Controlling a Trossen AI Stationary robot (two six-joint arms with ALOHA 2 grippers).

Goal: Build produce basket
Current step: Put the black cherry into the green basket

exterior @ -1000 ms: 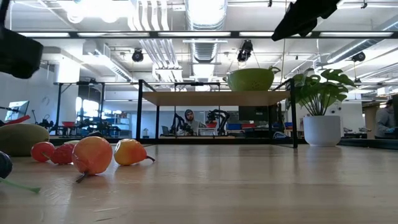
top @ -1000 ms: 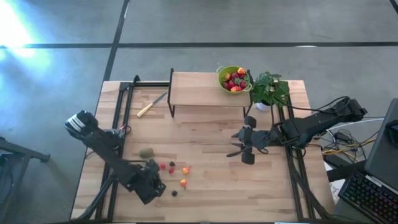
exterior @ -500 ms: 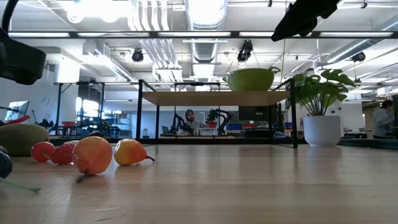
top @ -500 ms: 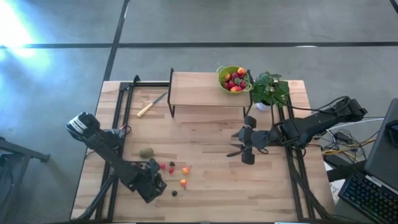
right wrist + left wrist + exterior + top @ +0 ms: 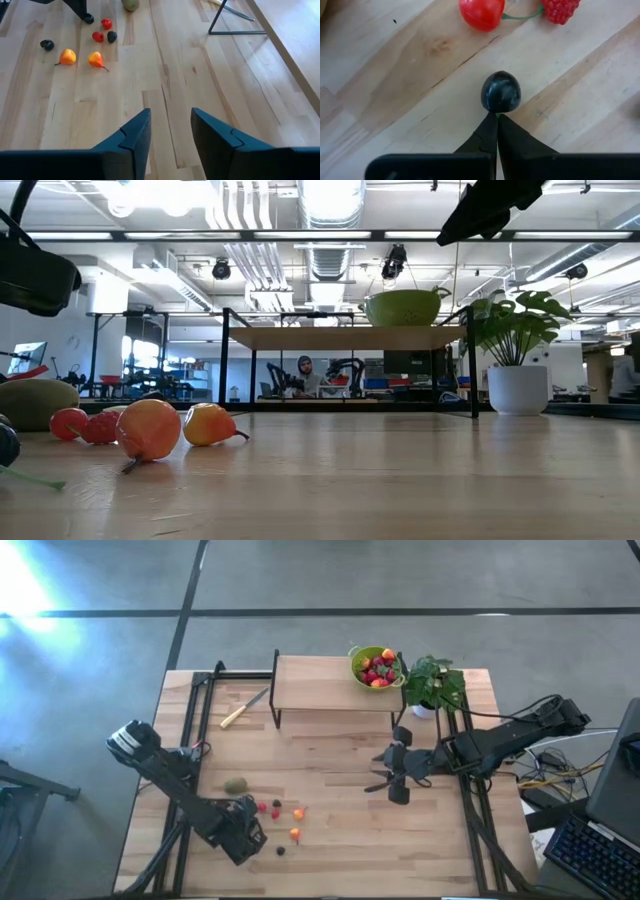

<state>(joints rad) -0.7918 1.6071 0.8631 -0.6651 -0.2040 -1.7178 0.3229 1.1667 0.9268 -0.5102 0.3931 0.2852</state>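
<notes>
High view looked straight down on worktop [image 5: 330, 770]; low view sat level at its surface; wrist views close, sharing loose fruits [image 5: 82, 57].

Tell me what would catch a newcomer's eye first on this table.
Probably the lime-green bowl heaped with red fruit on the raised wooden shelf, next to the potted plant. Then the loose fruit scattered on the table's near left, where the left gripper is pinched shut against a dark berry.

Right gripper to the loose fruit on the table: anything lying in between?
Nothing. In the right wrist view, only bare wood table runs from the right gripper, fingers apart, to the loose fruit. High view agrees.
</notes>
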